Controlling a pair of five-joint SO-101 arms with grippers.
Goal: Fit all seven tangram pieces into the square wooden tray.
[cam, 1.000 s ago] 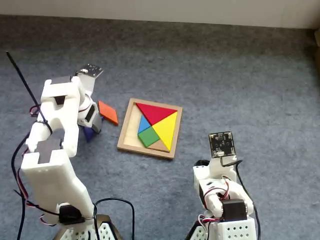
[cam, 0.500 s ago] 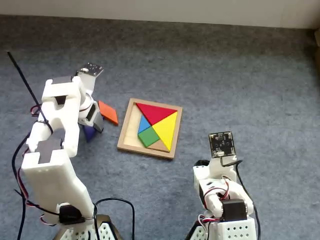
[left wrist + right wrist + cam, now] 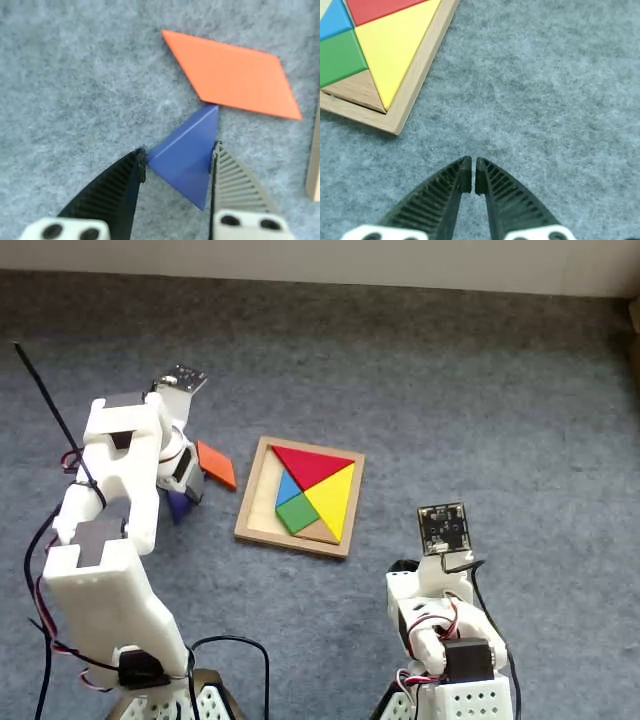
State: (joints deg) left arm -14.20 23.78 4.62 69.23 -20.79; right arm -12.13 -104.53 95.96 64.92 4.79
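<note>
left pincer (image 3: 177,152): I'm pinching the blue triangle (image 3: 187,155) for lifting into the tray (image 3: 420,80) | right pincer (image 3: 472,175): pressed together, idling clear of it

I look down on a grey-blue, felt-like carpet (image 3: 500,410) that covers the whole work surface, evenly lit with soft shadows. Along the far edge runs a pale strip (image 3: 400,260), wall or skirting, I cannot tell which.
</note>
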